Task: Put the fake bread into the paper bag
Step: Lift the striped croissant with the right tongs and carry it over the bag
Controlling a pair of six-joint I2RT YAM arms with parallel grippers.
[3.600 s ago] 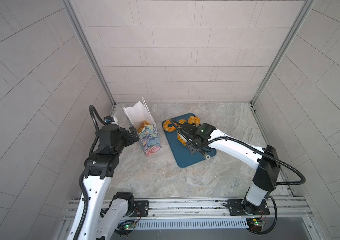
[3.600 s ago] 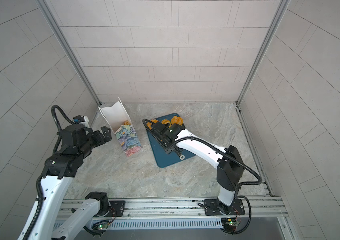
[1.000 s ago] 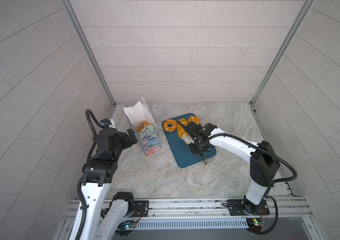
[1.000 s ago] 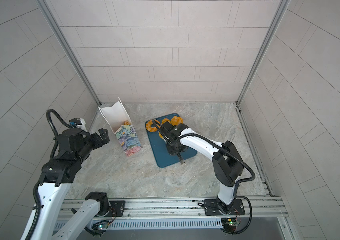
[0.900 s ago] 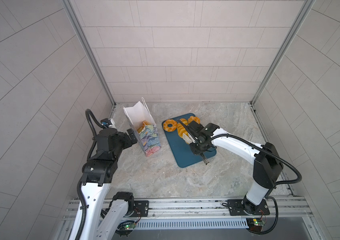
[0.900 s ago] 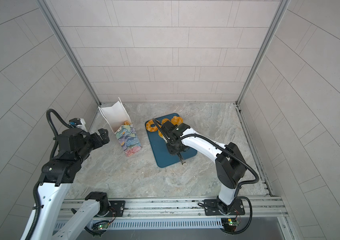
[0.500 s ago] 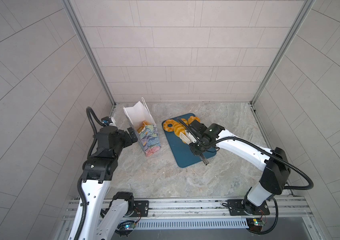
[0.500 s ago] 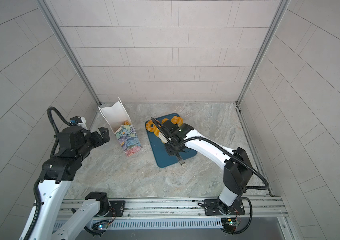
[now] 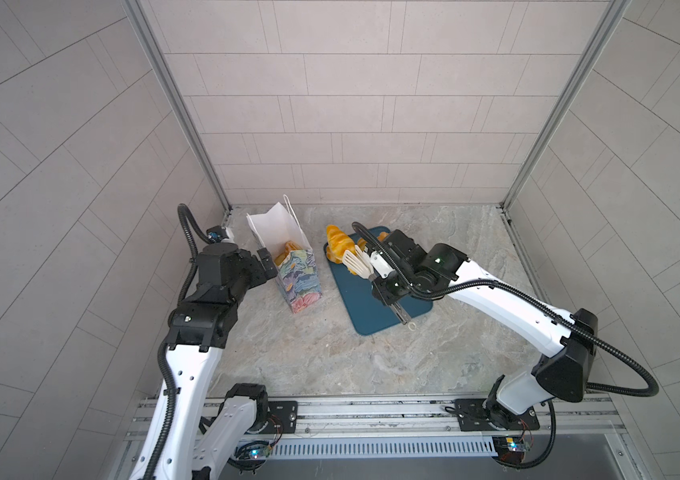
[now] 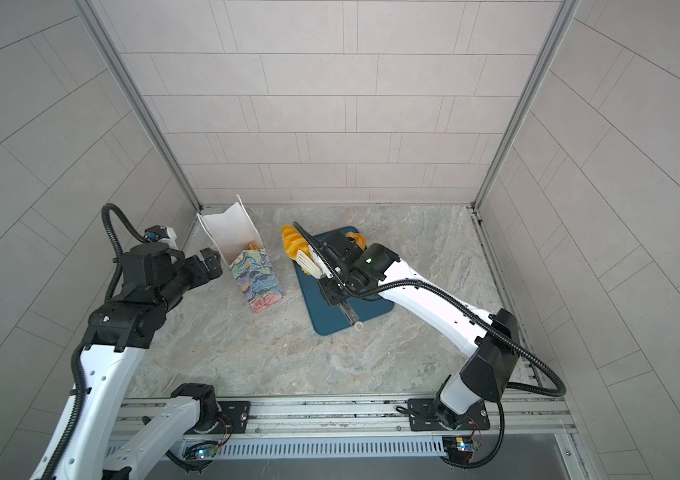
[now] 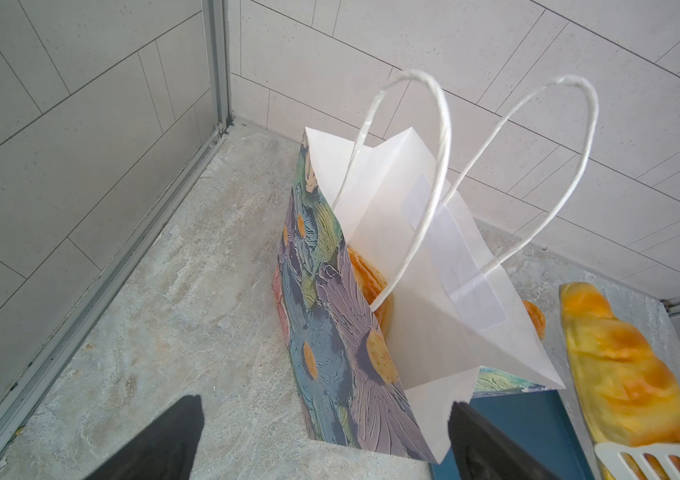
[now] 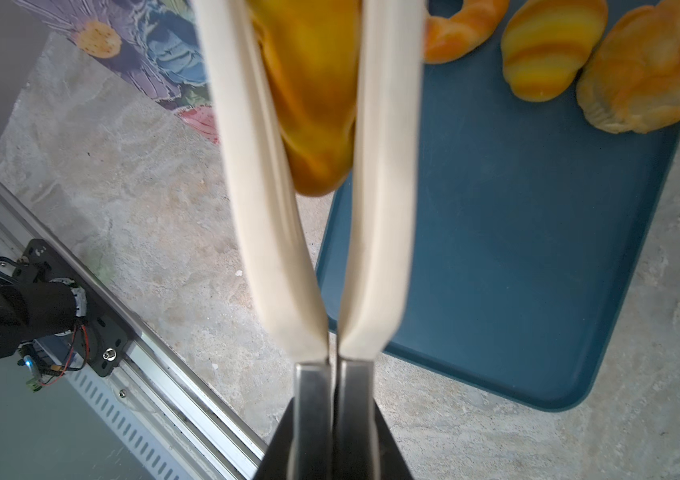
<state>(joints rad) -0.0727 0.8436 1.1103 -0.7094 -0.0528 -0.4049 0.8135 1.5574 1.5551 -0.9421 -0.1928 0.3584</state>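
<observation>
In a top view, the bag [image 9: 288, 245] is seen standing on the desk [image 9: 309, 353], with the left gripper [image 9: 265, 266] spread just beside it. The right gripper [image 9: 386, 280] is pressed onto the tongs [image 9: 361, 264], in which a croissant [image 9: 340, 245] is clamped at the tray [image 9: 375, 307] edge nearest the bag.

In the left wrist view, bread [image 11: 367, 278] is seen inside the bag, and the handles [image 11: 433, 166] arch over its mouth.

In the right wrist view, three more pieces are seen on the tray.

White tongs [image 9: 355, 262] clamp a croissant [image 9: 338, 242]
</observation>
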